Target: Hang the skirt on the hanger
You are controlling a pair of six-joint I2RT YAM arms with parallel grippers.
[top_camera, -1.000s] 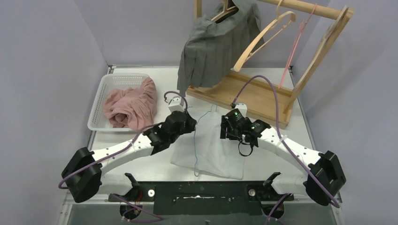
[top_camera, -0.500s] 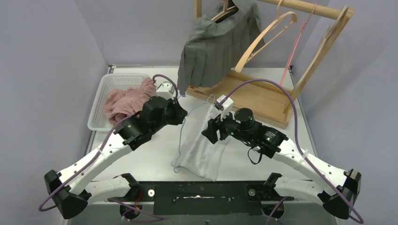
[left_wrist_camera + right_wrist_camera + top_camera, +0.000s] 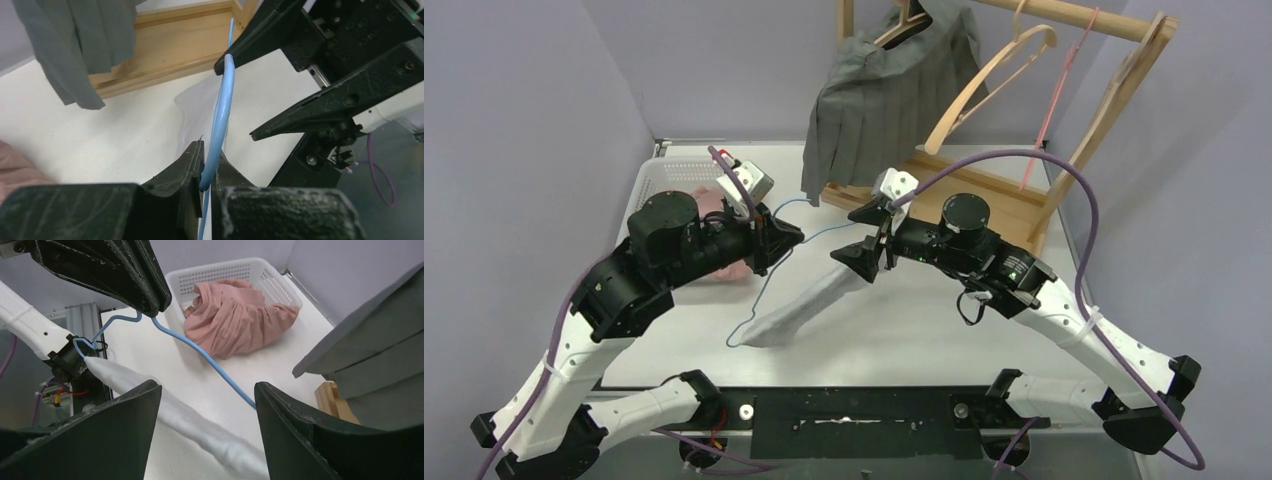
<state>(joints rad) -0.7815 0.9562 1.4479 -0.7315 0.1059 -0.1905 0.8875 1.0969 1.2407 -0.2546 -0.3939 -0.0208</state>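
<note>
Left gripper (image 3: 206,167): fingers together, clamped on the thin blue wire of the hanger (image 3: 220,115), held above the desk (image 3: 984,330).

Right gripper (image 3: 207,386): fingers wide apart, gripping nothing. It faces the left gripper, just beside it. In the left wrist view, 1 fingertip (image 3: 223,64) lies close against the hanger wire; whether it touches cannot be told.

White skirt (image 3: 809,305): gathered into a narrow roll along the hanger. It slants from below the right gripper down toward the near-left part of the desk. The blue wire shows at its lower end.

Behind the left arm, a white basket (image 3: 220,265) holds a pink garment (image 3: 235,315). At the far edge, a wooden rack (image 3: 964,205) carries a grey skirt (image 3: 874,100) on a hanger, 1 bare wooden hanger (image 3: 984,80) and 1 pink hanger (image 3: 1054,90)
</note>
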